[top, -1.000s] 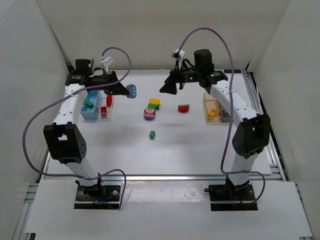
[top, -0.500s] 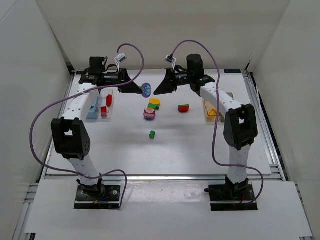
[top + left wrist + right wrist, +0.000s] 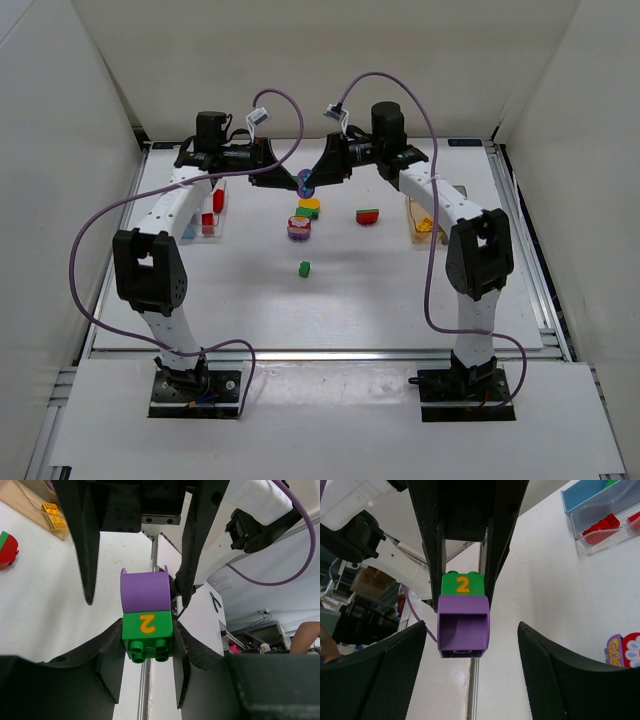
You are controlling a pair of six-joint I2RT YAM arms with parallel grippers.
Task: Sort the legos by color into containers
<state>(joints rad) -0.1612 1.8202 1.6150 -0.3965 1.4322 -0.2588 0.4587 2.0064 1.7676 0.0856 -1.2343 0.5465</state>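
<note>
Two arms meet over one lifted stack at the far middle of the desk (image 3: 250, 300).

Top view: both arms reach inward from left and right. The left tool (image 3: 292, 180) and right tool (image 3: 318, 177) are tip to tip, with the purple-and-green stack (image 3: 304, 181) in the air between them. Left wrist view: the left tool clamps the green brick (image 3: 147, 630) by its sides, with the purple brick (image 3: 145, 591) beyond it. Right wrist view: the right tool stands wide, its pads (image 3: 385, 675) clear of the purple brick on both sides.
</note>
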